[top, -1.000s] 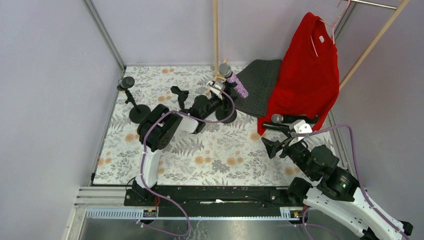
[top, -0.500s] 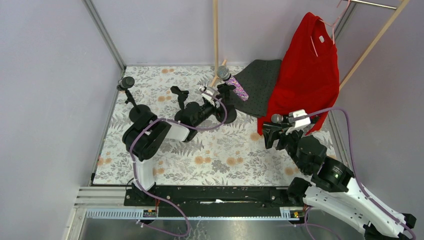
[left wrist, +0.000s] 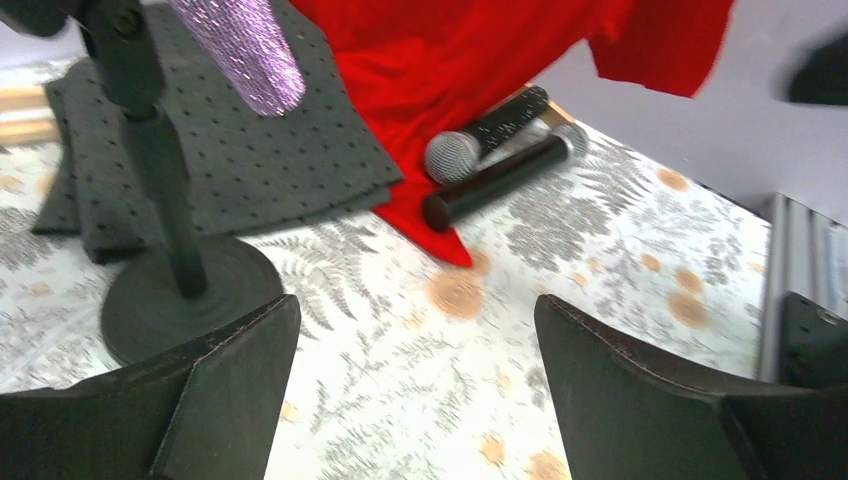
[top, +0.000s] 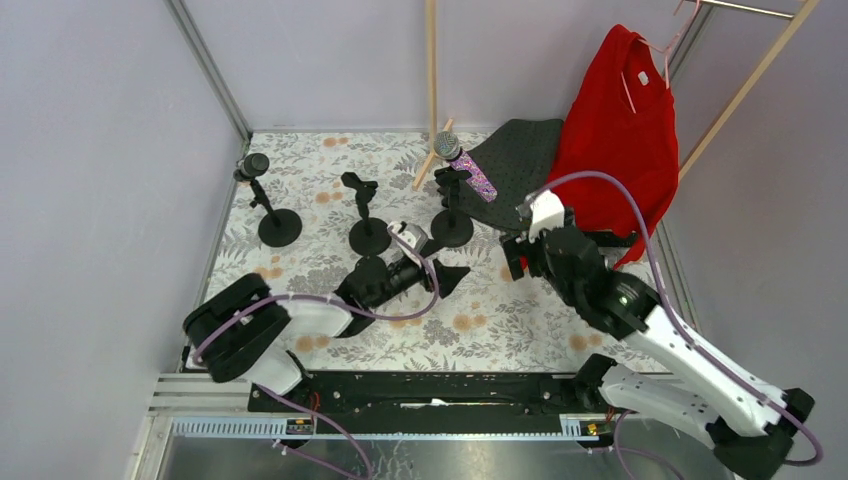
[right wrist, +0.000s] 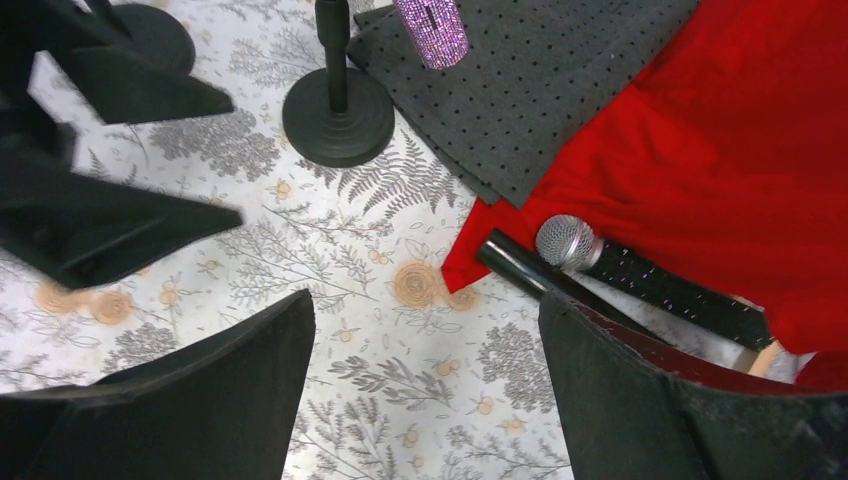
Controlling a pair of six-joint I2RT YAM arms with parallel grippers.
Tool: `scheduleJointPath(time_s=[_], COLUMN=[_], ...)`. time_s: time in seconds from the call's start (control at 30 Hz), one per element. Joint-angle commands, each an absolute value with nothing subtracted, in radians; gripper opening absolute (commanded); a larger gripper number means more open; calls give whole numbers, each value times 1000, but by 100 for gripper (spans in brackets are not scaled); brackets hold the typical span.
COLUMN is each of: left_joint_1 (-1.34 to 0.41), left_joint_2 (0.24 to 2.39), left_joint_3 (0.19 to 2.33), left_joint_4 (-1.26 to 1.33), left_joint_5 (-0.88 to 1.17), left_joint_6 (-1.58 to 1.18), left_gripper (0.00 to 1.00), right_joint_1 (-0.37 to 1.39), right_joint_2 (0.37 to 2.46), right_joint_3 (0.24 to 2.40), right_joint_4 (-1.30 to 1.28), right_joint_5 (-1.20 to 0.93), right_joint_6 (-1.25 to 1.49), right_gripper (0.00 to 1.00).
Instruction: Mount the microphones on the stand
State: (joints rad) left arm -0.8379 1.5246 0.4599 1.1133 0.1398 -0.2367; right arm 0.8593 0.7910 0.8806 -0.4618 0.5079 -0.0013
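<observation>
On the right stand (top: 452,229), the purple microphone (top: 468,168) now sits clipped with nothing holding it. A second ago the left claw (top: 448,277) was closed up against it. That claw has since let go, spread wide and pulled back toward the near edge of the surface (top: 440,322), and it is empty. The mounted black microphone (top: 255,163) stands on the left stand (top: 279,227), so by my reading 2 of the 3 are done. The middle stand (top: 368,237) has a bare clip and is the 1 left to fill.

Over the same second the right arm has swung in over the hem of the red shirt (right wrist: 700,150). The right claw (right wrist: 425,400) points down there, jaws apart and gripping nothing.

The loose black microphone (right wrist: 650,288) lies flat on the surface where it was. Its mesh head points toward the open floral area and its body runs back along the shirt's edge, with a black rod (right wrist: 515,262) touching it alongside.

From the right wrist it lies ahead of the claw, just past the right-hand finger and not yet between the 2 fingers. From the left wrist it is well apart, far ahead.
</observation>
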Motion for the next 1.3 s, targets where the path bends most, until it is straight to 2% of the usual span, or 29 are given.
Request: scheduleJointPath(time_s=[0.0, 0.13, 0.33, 0.57, 0.87, 1.03, 1.27], left_joint_1=[-912, -965, -989, -989, -990, -989, -989], left_joint_2=[1377, 1223, 964, 731, 635, 636, 656], left_joint_3=[402, 382, 380, 414, 399, 399, 400], left_joint_4=[1070, 916, 654, 339, 259, 259, 274], left_joint_5=[90, 72, 52, 4, -5, -5, -5], left_joint_6=[-283, -294, -281, -180, -186, -193, -196], left_gripper=[91, 90, 90, 91, 91, 91, 91], right_joint_1=[644, 420, 292, 215, 123, 79, 73], right_joint_2=[910, 1034, 1294, 1409, 1564, 1675, 1761], right_joint_3=[958, 1033, 1248, 1238, 1231, 1300, 1316], right_joint_4=[-433, -443, -643, -721, -745, -726, -721], right_joint_5=[284, 168, 56, -100, -120, -126, -127], right_joint_6=[-117, -227, -468, -817, -1003, -1012, -1038], right_gripper=[89, 89, 90, 83, 71, 59, 55])
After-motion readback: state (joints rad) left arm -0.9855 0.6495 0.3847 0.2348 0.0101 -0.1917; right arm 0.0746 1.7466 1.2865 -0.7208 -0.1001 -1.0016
